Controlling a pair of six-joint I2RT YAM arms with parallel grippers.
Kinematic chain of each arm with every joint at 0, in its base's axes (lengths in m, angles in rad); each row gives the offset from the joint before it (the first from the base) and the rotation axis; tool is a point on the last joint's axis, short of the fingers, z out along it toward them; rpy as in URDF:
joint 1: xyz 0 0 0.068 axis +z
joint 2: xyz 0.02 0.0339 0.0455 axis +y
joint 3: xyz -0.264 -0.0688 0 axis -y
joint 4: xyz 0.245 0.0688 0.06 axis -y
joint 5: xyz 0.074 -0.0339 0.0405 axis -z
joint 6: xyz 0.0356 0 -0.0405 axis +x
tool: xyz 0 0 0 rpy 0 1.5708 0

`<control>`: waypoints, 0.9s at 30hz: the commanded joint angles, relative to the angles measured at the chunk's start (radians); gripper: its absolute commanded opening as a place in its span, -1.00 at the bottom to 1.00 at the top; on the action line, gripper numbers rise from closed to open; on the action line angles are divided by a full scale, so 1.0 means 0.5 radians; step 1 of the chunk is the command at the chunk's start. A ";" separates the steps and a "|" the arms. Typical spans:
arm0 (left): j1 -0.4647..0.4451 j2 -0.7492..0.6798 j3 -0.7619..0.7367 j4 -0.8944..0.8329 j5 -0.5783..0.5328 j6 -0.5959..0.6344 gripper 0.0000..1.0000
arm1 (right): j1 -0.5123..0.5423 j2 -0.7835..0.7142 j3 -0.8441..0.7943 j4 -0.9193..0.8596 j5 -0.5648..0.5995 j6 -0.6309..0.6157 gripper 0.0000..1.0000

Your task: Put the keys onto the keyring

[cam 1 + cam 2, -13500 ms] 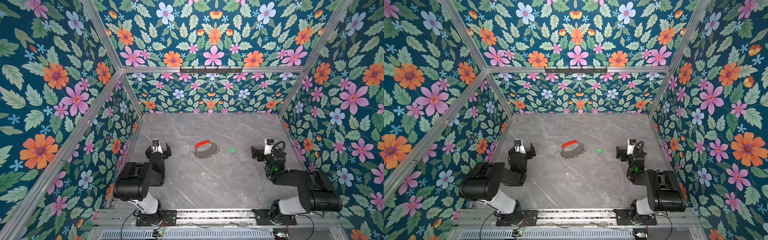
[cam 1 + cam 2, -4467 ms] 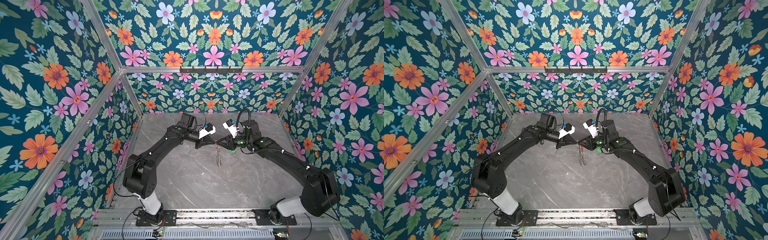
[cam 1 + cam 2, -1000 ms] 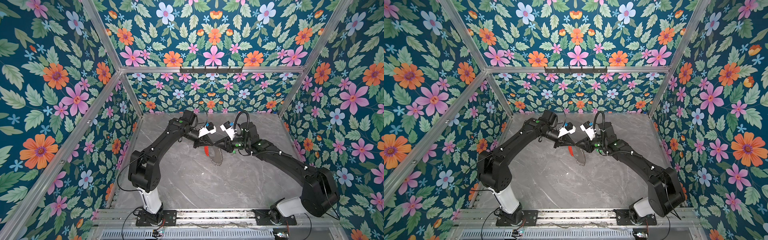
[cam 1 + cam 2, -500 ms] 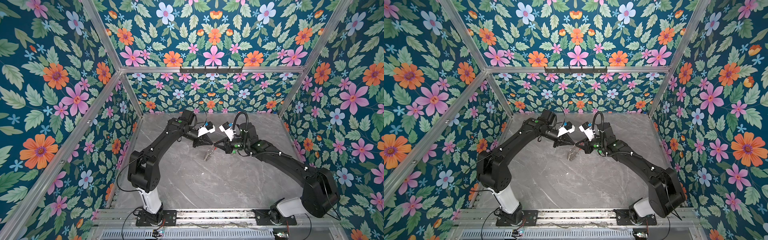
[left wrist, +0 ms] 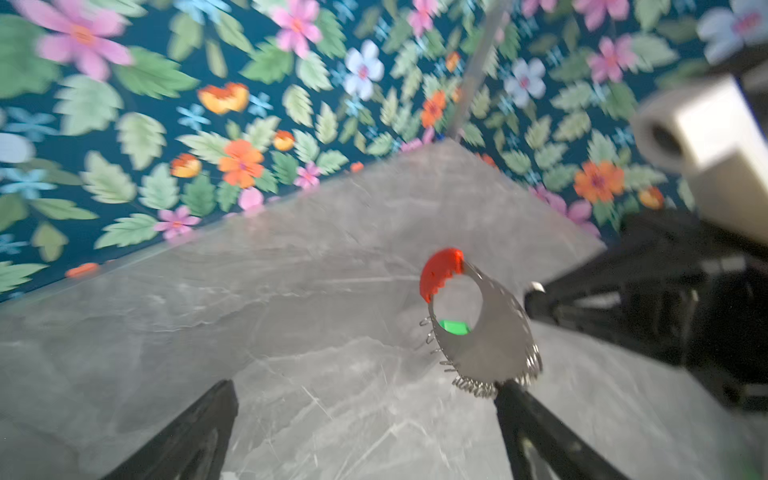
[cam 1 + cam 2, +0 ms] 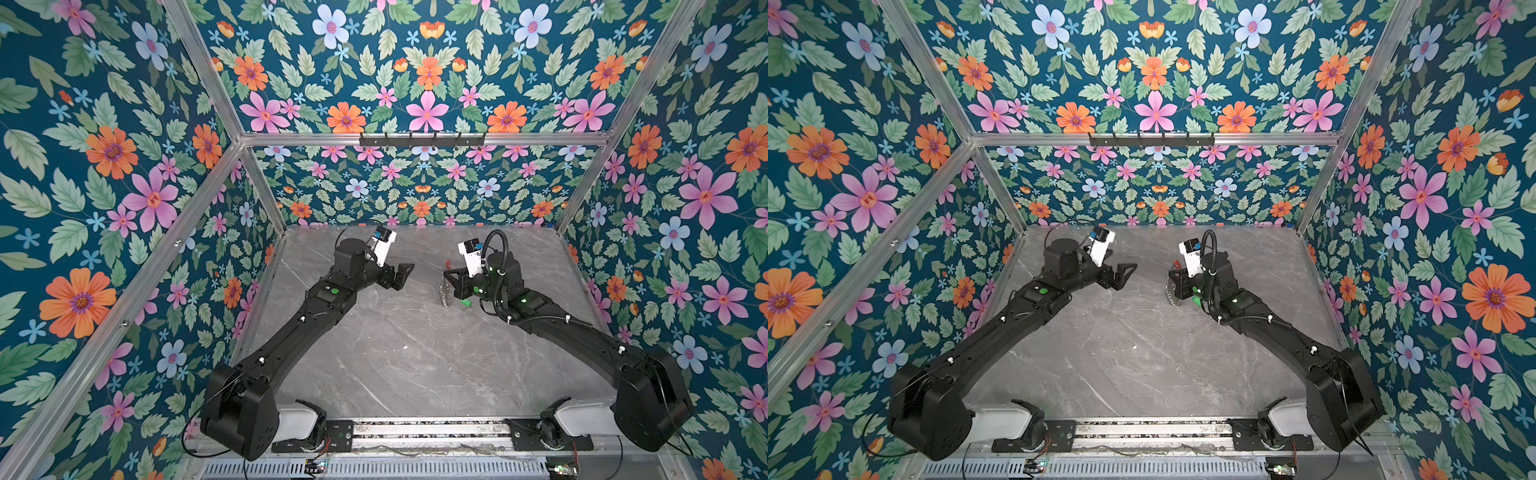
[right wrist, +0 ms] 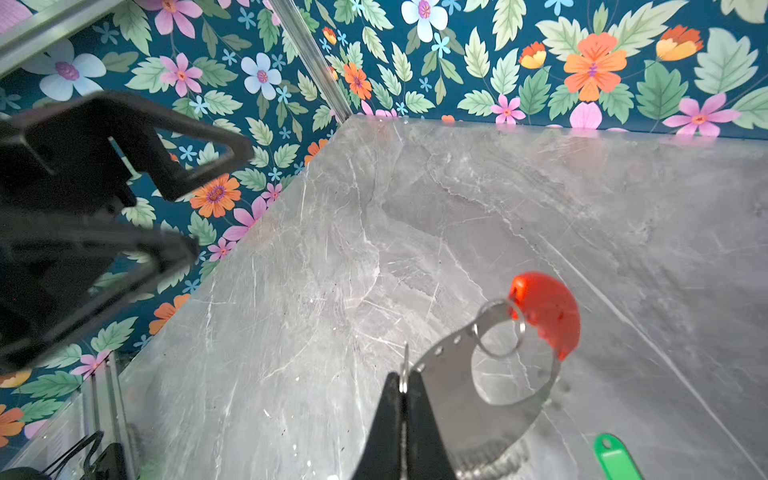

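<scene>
The keyring (image 6: 444,289) (image 6: 1175,291) is a grey hoop with a red segment (image 7: 548,311) and small silver loops along its edge. It hangs on edge from my right gripper (image 7: 402,382) (image 6: 448,275), which is shut on one small loop at the rim. The green-headed key (image 6: 466,304) (image 7: 615,457) lies on the table just beside the ring, under my right wrist. My left gripper (image 6: 402,276) (image 5: 365,386) stands open and empty, a short way left of the ring. In the left wrist view the keyring (image 5: 486,332) shows beside one finger (image 5: 528,424).
The grey marble table (image 6: 395,353) is walled by floral panels on three sides. A black hook rail (image 6: 422,139) runs along the back frame. Both arm bases sit on the front rail (image 6: 428,432).
My left gripper has opened, let go of the keyring and drawn back to the left. My right gripper has shut on the ring's loop and carried the ring to the right.
</scene>
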 commanded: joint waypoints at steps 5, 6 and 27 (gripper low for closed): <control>0.010 0.028 -0.083 0.255 -0.427 -0.471 1.00 | 0.000 -0.025 -0.017 0.360 -0.159 0.065 -1.00; 0.010 0.047 -0.071 0.258 -0.492 -0.522 1.00 | -0.002 -0.017 -0.009 0.383 -0.182 0.052 -1.00; 0.060 0.115 -0.510 0.914 0.276 -0.871 0.35 | -0.140 0.335 -0.089 1.540 -0.616 0.683 -1.00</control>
